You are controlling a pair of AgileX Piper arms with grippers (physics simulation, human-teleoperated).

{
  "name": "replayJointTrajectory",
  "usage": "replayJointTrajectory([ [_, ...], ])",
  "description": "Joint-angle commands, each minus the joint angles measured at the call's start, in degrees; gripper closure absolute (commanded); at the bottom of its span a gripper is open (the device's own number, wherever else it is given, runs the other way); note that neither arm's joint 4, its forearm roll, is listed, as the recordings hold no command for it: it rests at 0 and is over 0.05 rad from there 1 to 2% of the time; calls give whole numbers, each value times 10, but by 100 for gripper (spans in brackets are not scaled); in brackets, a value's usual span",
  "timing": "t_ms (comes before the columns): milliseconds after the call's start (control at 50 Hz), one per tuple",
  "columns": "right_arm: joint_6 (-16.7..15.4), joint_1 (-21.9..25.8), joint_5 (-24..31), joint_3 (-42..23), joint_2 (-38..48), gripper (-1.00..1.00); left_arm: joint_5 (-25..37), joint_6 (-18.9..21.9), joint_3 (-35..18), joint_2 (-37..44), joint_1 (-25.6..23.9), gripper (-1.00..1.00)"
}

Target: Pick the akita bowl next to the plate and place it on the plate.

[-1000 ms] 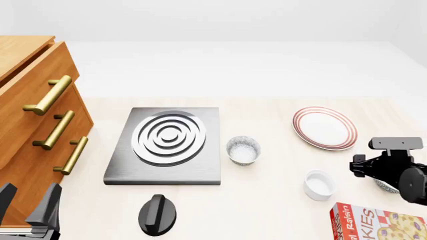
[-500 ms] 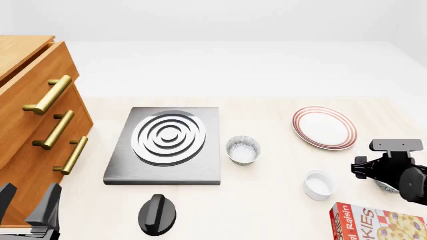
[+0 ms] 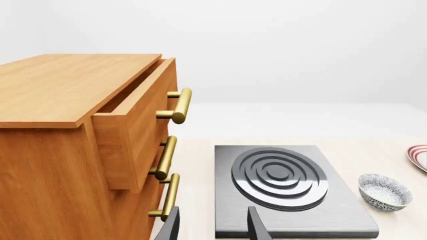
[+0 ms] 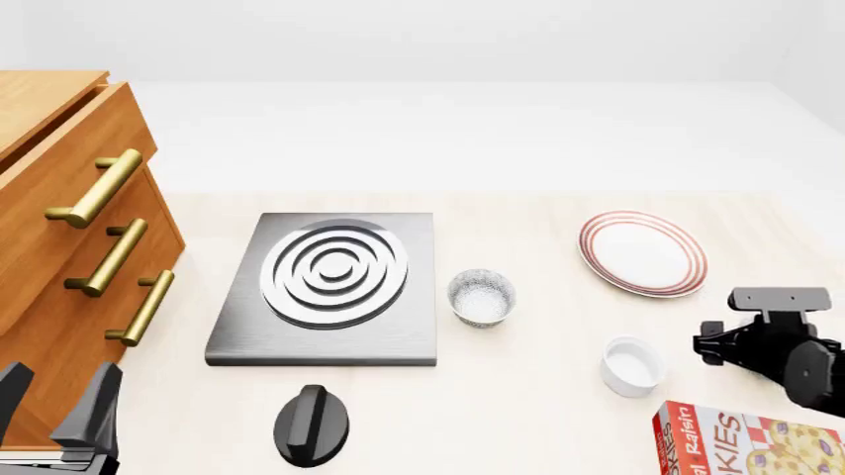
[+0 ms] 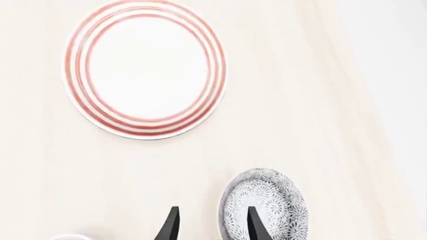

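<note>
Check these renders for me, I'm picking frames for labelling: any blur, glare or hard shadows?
Front view: sharp, flat even light, only faint shadows under the stove plate and cabinet. Left wrist view: crisp, no glare. Right wrist view: plate rings slightly soft; speckled bowl is cut off by the frame edge.

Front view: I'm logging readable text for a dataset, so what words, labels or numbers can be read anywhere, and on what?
"Raisin": on the red box at the table's near right corner.
"KIES": large white letters on the same box, the word cut off at its start.
Nothing else carries readable text.
</note>
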Motion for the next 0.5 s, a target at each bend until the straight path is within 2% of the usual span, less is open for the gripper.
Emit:
replayJointTrajectory([
  [20, -4, -3, -17, 8, 15, -100, 0, -1, 0, 0, 0, -100],
  [60, -6, -3, -24, 10, 22, -100, 0, -1, 0, 0, 0, -100],
  [80, -5, -2, -2, 4, 6, -100, 0, -1, 0, 0, 0, -100],
  [120, -6, -3, 2, 1, 4, -100, 0, -1, 0, 0, 0, -100],
  [340, -5, -1, -2, -5, 15, -100, 0, -1, 0, 0, 0, -100],
  [380, -6, -2, -29, 1, 37, -100, 0, -1, 0, 0, 0, -100],
  [500, -11, -3, -37, 2, 49, -100, 0, -1, 0, 0, 0, -100],
])
